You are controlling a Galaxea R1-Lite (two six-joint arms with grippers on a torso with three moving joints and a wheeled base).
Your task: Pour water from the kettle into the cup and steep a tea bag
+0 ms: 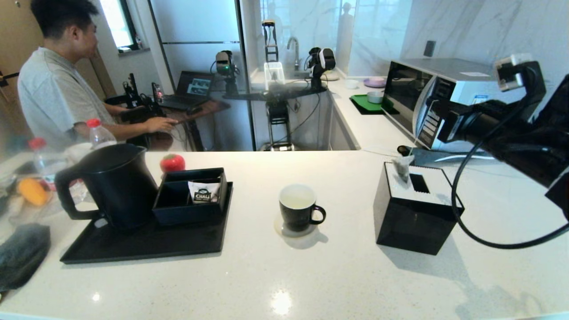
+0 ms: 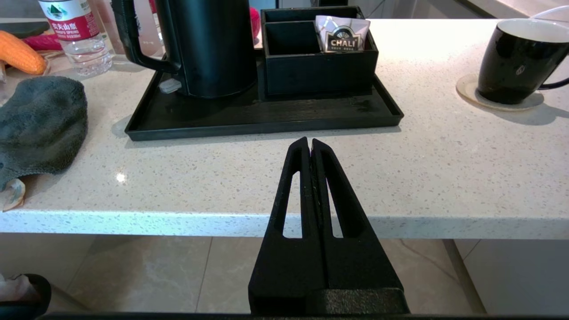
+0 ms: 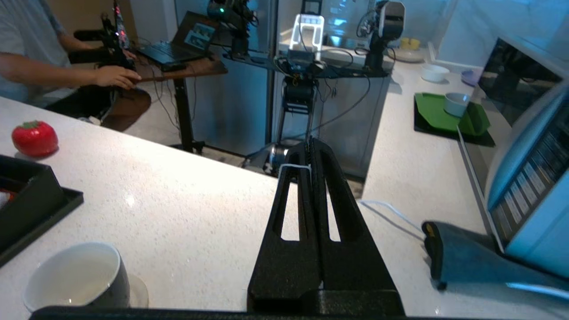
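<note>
walls: marble (image 1: 466,26) | window (image 1: 116,22) | floor: beige tiles (image 2: 146,275)

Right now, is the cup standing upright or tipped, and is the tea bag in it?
Upright: the cup stands on its coaster, rim level. Its white inside shows no tea bag.

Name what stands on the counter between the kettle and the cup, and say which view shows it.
In the head view, the black compartment box holding a white CHALI sachet stands between the kettle and the cup, on the black tray.
</note>
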